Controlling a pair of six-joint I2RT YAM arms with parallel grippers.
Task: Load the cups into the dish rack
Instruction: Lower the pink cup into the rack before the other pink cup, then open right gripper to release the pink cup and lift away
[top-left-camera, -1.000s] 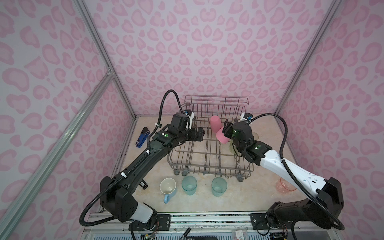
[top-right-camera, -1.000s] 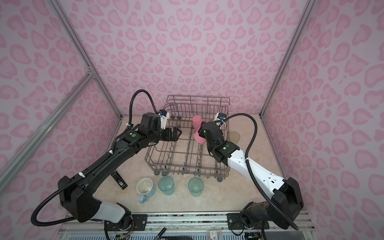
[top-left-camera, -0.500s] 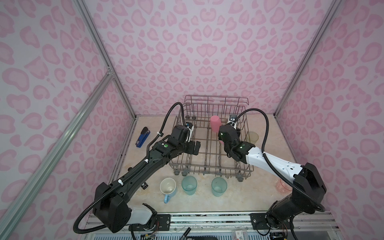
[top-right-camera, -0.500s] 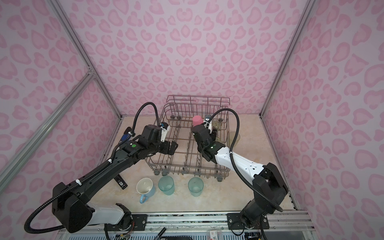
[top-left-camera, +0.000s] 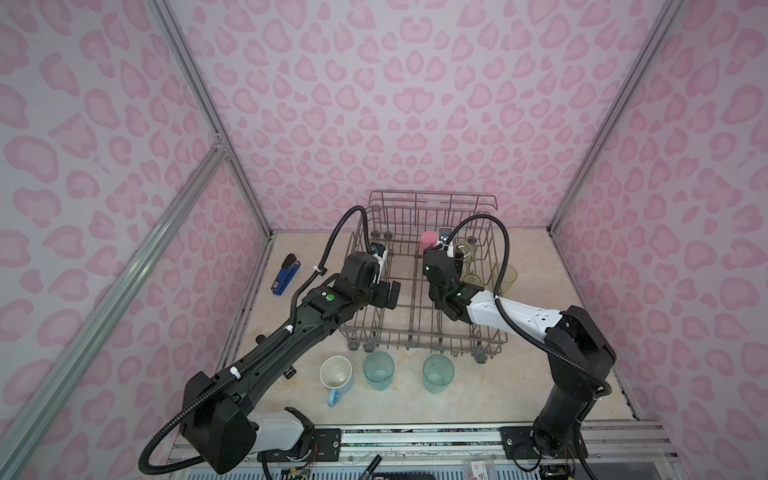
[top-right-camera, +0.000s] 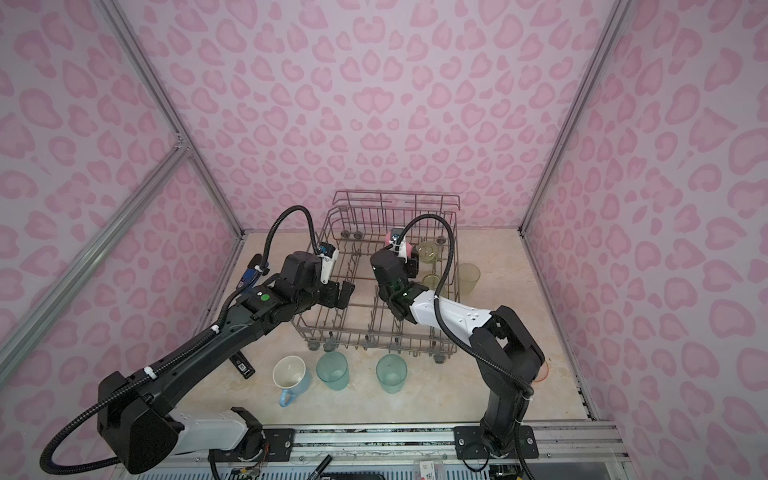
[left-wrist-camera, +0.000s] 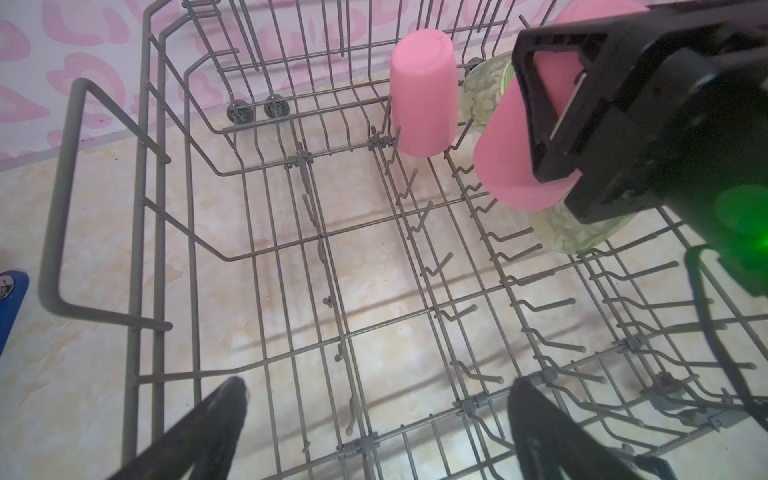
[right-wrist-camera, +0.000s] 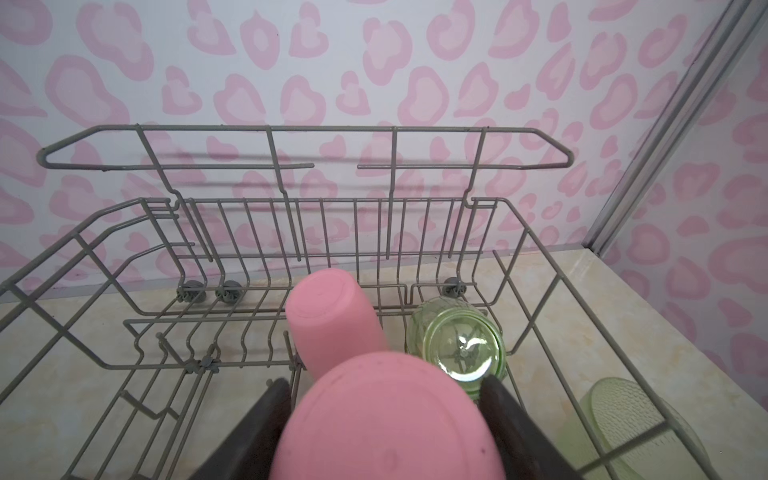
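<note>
Swinging in from the right rim, my right gripper (right-wrist-camera: 384, 401) has its held pink tumbler (left-wrist-camera: 511, 166) clamped mouth-down over the dish rack (top-left-camera: 415, 328), far middle, just near of the racked pink tumbler (right-wrist-camera: 328, 320), beside a yellow-green tumbler (right-wrist-camera: 461, 345); release looks close. Left gripper (left-wrist-camera: 374, 411), jaws apart and empty, has backed near-left, leaving open tines

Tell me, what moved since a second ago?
The right gripper, still holding a pink cup, moved left toward the middle of the rack. The open left gripper pulled back toward the front. The mug, teal cups and racked cups stayed put.
</note>
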